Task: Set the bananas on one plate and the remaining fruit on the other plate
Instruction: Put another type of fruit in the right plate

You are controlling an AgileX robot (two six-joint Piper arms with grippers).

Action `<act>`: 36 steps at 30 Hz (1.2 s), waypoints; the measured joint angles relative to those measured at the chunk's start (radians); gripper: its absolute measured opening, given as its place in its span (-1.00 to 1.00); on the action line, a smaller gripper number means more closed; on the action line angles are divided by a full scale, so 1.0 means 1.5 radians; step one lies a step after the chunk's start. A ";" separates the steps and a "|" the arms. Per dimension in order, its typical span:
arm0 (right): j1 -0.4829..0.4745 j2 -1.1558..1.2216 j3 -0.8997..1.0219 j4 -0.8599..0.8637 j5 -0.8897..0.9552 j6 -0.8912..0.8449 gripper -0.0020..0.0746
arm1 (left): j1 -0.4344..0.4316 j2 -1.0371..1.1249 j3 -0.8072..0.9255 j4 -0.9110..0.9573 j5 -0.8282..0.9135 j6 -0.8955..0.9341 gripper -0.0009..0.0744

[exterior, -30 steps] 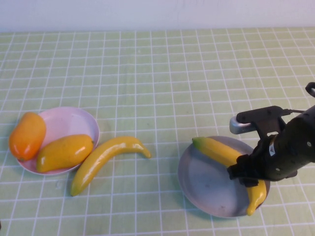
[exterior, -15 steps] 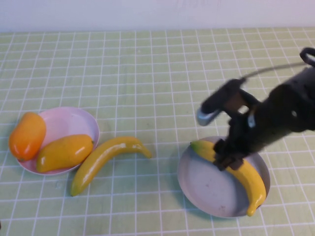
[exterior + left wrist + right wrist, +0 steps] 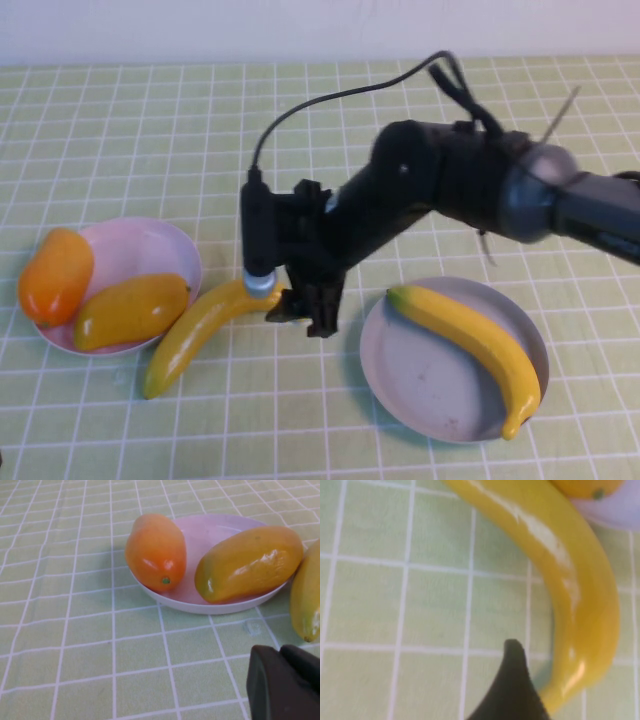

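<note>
One banana [image 3: 480,345] lies on the grey-blue plate [image 3: 420,385] at the front right. The other banana [image 3: 200,325] lies on the tablecloth beside the pink-lilac plate [image 3: 140,245], which holds the deep orange fruit [image 3: 55,275] and the yellow-orange fruit [image 3: 130,310]. My right gripper [image 3: 300,312] is open and empty, low over the right end of the loose banana [image 3: 570,580]; one dark fingertip [image 3: 512,675] sits beside that end. My left gripper [image 3: 285,680] is shut and empty near the pink plate [image 3: 210,527], out of the high view.
A green checked cloth covers the table. The right arm [image 3: 450,190] and its cable stretch across the middle, from the right edge toward the loose banana. A white wall runs along the back.
My right gripper has left the banana on the grey-blue plate and swung left across the table to the end of the loose banana. The fruit and plates have not moved.
</note>
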 joint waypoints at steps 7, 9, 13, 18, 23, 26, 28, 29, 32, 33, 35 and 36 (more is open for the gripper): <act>0.005 0.126 -0.170 0.008 0.082 -0.013 0.31 | 0.000 0.000 0.000 0.000 0.000 0.000 -0.97; 0.005 0.151 -0.204 0.008 0.092 -0.013 0.31 | 0.000 0.000 0.000 0.000 0.000 0.000 -0.97; 0.005 0.180 -0.237 -0.004 0.096 -0.013 0.31 | 0.000 0.000 0.000 0.000 0.000 0.000 -0.97; 0.005 0.203 -0.246 -0.035 0.095 -0.014 0.31 | 0.000 0.000 0.000 0.000 0.000 0.000 -0.97; 0.005 0.215 -0.246 -0.037 0.089 -0.014 0.31 | 0.000 0.000 0.000 0.000 0.000 0.000 -0.97; 0.005 0.216 -0.247 -0.037 0.085 0.009 0.25 | 0.000 0.000 0.000 0.000 0.000 0.000 -0.97; 0.005 0.216 -0.247 -0.039 0.085 0.036 0.12 | 0.000 0.000 0.000 0.000 0.000 0.000 -0.97; 0.005 0.216 -0.247 -0.042 0.085 0.052 0.04 | 0.000 0.000 0.000 0.000 0.000 0.000 -0.97; 0.008 0.215 -0.248 -0.073 0.085 0.136 -0.13 | 0.000 0.000 0.000 0.000 0.000 0.000 -0.97; 0.009 0.213 -0.248 -0.090 0.085 0.172 -0.13 | 0.000 0.000 0.000 0.000 0.000 0.000 -0.97; 0.014 0.202 -0.248 -0.128 0.092 0.248 -0.14 | 0.000 0.000 0.000 0.000 0.000 0.000 -0.97; 0.016 0.196 -0.248 -0.143 0.096 0.281 -0.14 | 0.000 0.000 0.000 0.000 0.000 0.000 -0.97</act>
